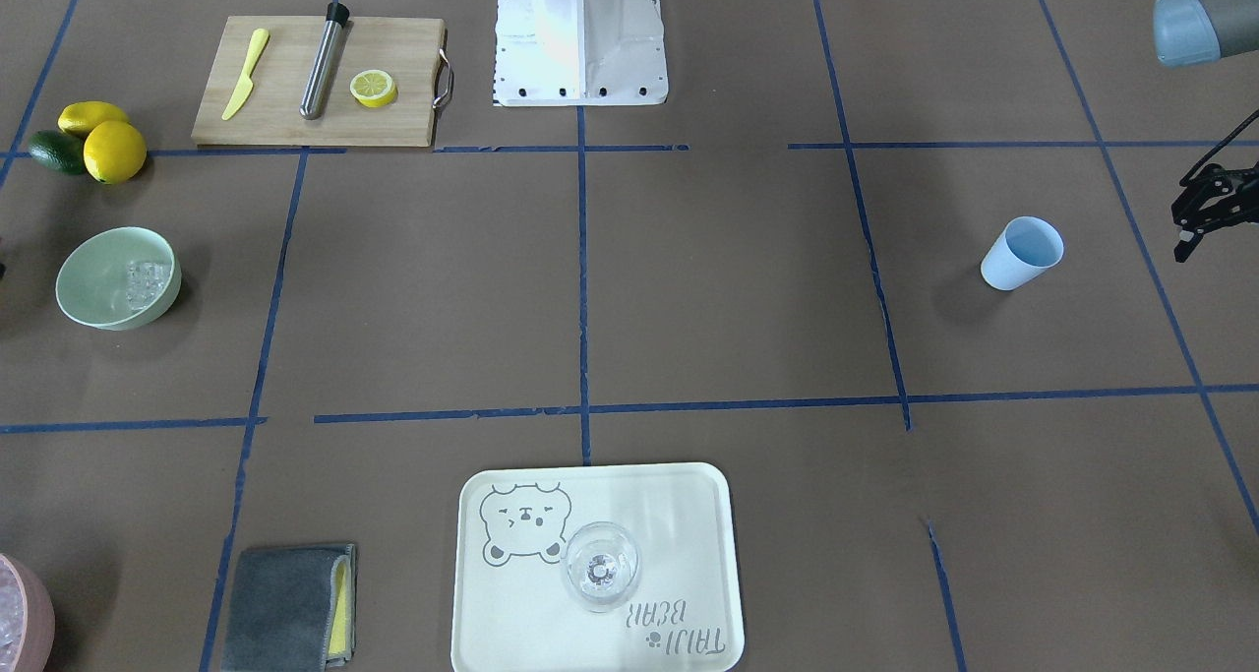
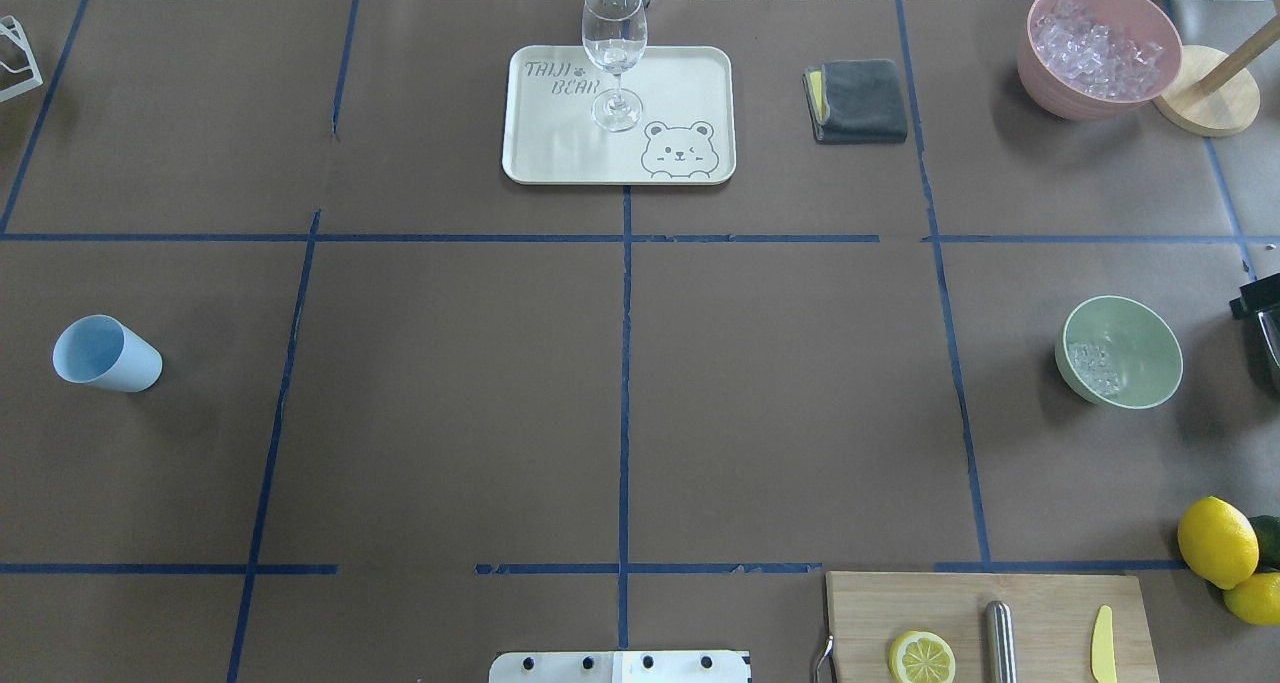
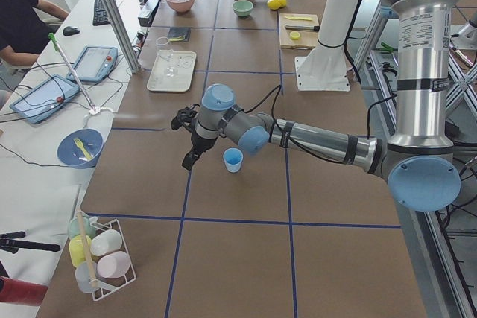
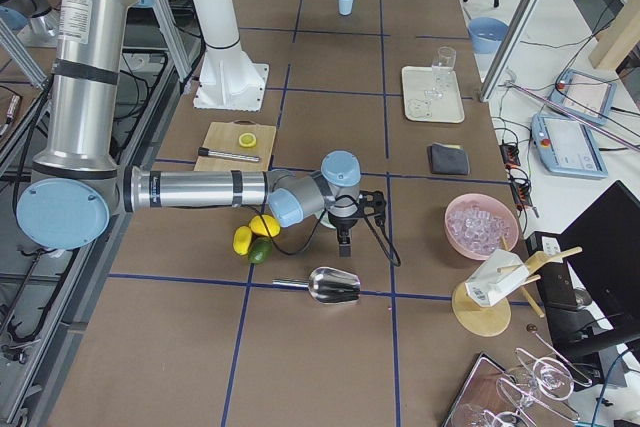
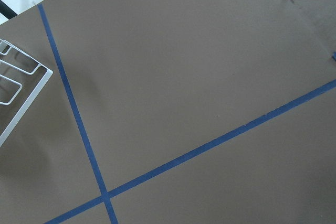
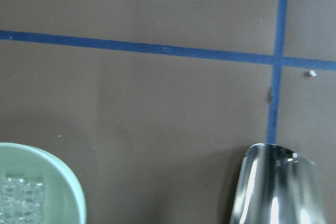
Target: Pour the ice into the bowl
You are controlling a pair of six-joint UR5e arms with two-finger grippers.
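Fingers (image 1: 1187,244) on L gripper (image 1: 1190,227) are hanging empty near blue cup (image 1: 1023,253), open; R gripper (image 2: 1262,325) is sitting beside bowl (image 2: 1150,335), open; ice (image 2: 1092,363) is already lying in bowl, well apart from cup

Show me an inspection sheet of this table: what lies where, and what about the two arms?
Surface: brown paper-covered table with blue tape grid.
Job's things: ice lies in the mint bowl; light blue cup upright, looks empty.
Clutter: metal scoop, pink container of ice, cloth, tray with glass, cutting board, lemons.
Grippers: left gripper beside the cup, not touching; right gripper near the scoop and bowl; both open.
Cables: black cable loops at the left wrist.
Surroundings: person seated beside the table.
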